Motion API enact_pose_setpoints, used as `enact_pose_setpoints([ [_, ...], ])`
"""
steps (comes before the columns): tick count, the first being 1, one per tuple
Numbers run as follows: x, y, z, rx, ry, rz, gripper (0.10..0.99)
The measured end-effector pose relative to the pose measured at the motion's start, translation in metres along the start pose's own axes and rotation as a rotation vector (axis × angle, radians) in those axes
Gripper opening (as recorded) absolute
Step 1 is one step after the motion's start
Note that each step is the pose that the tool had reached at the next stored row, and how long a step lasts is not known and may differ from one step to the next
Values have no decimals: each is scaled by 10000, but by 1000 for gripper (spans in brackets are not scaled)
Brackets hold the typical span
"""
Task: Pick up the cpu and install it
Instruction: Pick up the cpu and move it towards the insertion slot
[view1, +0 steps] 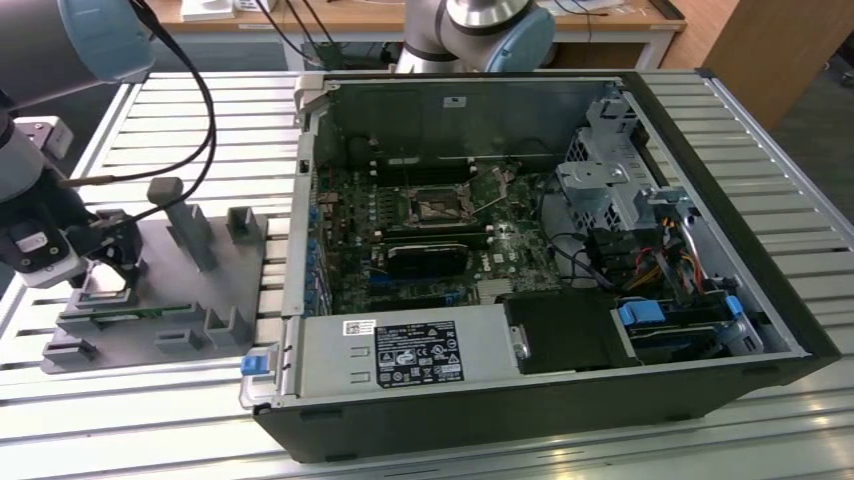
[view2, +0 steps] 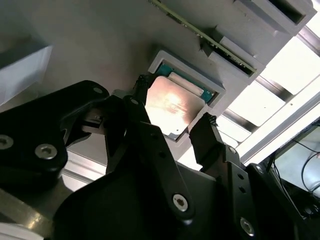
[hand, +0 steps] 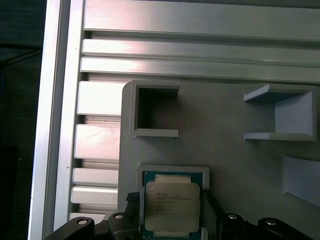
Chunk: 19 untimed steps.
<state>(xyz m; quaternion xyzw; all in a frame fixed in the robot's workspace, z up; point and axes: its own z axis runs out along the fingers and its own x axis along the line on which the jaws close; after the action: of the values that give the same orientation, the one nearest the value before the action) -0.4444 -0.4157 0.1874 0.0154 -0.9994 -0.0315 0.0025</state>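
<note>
You're on the pick: the black two-finger gripper (view2: 175, 104) hangs with fingers spread either side of the square silver-topped cpu (hand: 172, 205), which sits in its grey plastic holder (view1: 154, 285), lower left of the exterior view. I'd say this grasp needs an even squeeze on opposite edges.

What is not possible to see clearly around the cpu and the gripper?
- The cpu: in the first wrist view, one edge is cut off by the picture's border.
- The gripper: in the second wrist view, its black links hide one cpu side, so contact is unclear.
- The socket: in the exterior view, too small to judge its lever.
</note>
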Motion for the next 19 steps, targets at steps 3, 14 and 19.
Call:
enact_pose_setpoints([
  [3, 18, 0, 2, 1, -55, -5, 616],
  [14, 19, 4, -53, 0, -62, -5, 525],
  [19, 20, 12, -187, 0, -63, -5, 525],
])
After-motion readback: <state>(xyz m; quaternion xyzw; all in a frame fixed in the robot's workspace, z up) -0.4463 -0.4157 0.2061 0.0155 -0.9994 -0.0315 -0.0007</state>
